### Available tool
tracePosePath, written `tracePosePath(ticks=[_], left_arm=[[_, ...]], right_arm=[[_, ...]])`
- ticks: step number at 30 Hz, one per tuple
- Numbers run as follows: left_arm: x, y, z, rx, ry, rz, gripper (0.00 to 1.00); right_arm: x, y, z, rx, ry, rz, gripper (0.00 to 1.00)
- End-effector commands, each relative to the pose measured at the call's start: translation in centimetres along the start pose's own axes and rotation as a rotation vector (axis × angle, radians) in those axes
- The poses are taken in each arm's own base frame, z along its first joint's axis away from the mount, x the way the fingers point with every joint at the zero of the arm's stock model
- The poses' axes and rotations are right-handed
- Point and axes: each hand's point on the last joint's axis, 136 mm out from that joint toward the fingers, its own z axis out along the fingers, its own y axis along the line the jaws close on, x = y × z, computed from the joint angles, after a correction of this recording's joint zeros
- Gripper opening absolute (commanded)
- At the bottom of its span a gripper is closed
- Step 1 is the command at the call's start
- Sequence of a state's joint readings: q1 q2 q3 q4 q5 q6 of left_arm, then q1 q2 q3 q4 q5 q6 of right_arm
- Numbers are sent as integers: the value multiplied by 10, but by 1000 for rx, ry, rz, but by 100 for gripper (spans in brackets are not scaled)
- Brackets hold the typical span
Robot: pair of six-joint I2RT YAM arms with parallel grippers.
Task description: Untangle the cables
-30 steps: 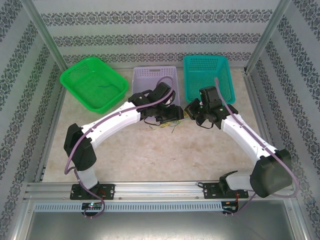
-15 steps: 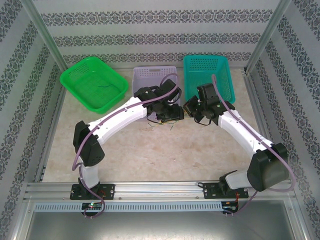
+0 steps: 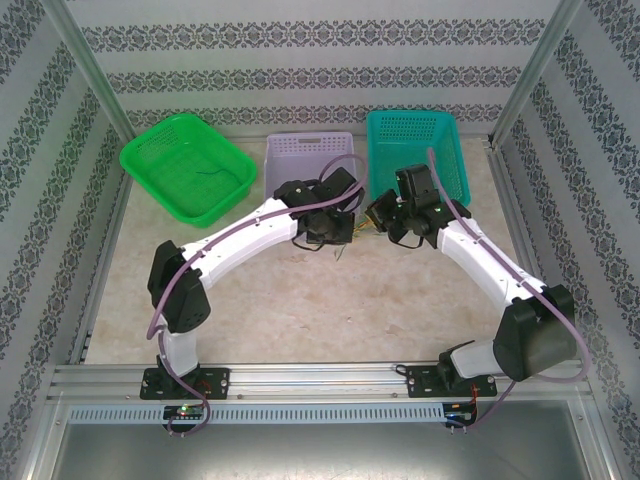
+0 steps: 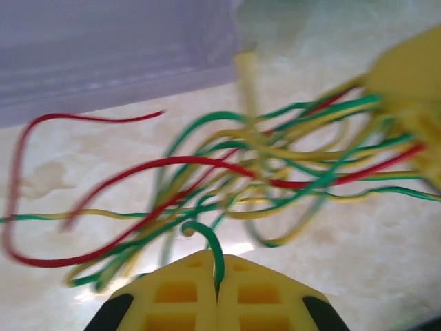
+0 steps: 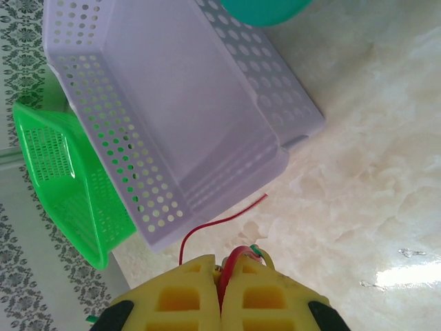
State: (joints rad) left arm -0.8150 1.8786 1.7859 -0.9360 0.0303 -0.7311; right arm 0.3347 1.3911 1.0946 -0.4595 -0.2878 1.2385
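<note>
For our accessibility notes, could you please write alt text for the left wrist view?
The yellow left gripper, shut at the bottom edge, pinches a green cable leading into a blurred tangle of green, yellow and red cables held above the pale marbled table. A lavender basket lies behind.

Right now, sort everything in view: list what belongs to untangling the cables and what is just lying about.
Job in hand: cables, a tangled bunch; left gripper, shut on a green strand; right gripper, shut on a red strand.

Lying about: green basket; purple basket; teal basket. Neither gripper touches them.
</note>
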Motion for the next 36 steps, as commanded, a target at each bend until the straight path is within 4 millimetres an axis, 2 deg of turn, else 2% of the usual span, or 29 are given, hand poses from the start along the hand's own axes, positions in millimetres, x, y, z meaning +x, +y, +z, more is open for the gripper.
tracePosePath(ticks=[1, 6, 13, 17, 20, 25, 28, 29, 31, 34, 35, 36], left_arm=[[-1, 58, -22, -176, -47, -3, 0], [11, 116, -37, -208, -38, -109, 0], [16, 181, -58, -302, -44, -223, 0], [16, 210, -72, -386, -70, -259, 0], [14, 224, -83, -434, -88, -265, 0], [8, 230, -101, -448, -144, -258, 0], [2, 225, -111, -409, -190, -246, 0], [-3, 218, -113, -367, -211, -234, 0], [-18, 186, -117, -177, -277, -178, 0], [-35, 142, -130, 64, -344, -128, 0], [-39, 134, -134, 109, -354, -123, 0], [-42, 127, -135, 142, -356, -124, 0]], right_arm=[[-8, -14, -15, -6, -12, 28, 0], [-22, -41, -26, 15, -37, 57, 0], [-47, -70, -46, 76, -129, 58, 0], [-59, -85, -62, 150, -199, 54, 0], [-67, -95, -76, 187, -259, 62, 0], [-75, -111, -103, 267, -358, 56, 0], [-77, -119, -109, 308, -378, 40, 0], [-77, -120, -108, 314, -374, 35, 0], [-74, -126, -101, 326, -347, 32, 0], [-65, -142, -80, 341, -275, 47, 0], [-62, -143, -72, 332, -247, 45, 0], [-59, -144, -62, 319, -207, 43, 7]])
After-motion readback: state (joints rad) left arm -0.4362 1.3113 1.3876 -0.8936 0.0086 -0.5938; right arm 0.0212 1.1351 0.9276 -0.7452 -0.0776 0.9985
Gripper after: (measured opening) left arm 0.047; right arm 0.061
